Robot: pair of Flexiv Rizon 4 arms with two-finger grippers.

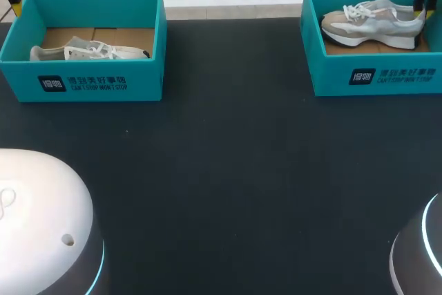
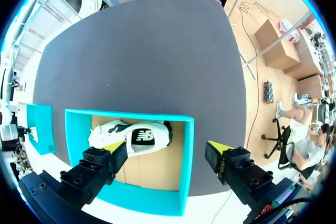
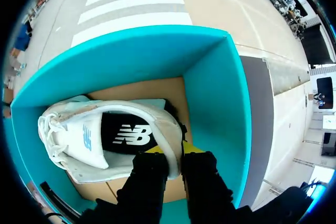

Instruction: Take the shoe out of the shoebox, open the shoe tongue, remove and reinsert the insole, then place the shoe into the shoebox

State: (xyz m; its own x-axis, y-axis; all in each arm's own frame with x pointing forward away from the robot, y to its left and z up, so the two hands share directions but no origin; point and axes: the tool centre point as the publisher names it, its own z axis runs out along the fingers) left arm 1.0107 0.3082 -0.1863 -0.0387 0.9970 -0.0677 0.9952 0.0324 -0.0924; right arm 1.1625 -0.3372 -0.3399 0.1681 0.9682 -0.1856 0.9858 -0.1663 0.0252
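A grey and beige sneaker (image 1: pixel 373 22) stands upright in the teal shoebox (image 1: pixel 376 77) at the table's far right. My right gripper (image 1: pixel 423 12) is at its heel. In the right wrist view the gripper (image 3: pixel 176 153) pinches the heel collar of the sneaker (image 3: pixel 100 140), one finger inside the shoe's opening and one outside; the dark insole shows inside. My left gripper (image 1: pixel 14 1) hangs open over the far left corner, above a second teal box (image 2: pixel 131 115) that holds a white sneaker (image 2: pixel 134 137); nothing is between its fingers (image 2: pixel 113 150).
The left box (image 1: pixel 93 81) with its white sneaker (image 1: pixel 86 51) stands at the far left. The black tabletop (image 1: pixel 228 170) stretches between and in front of the two boxes. The walls of the right box (image 3: pixel 210 93) closely surround the held shoe.
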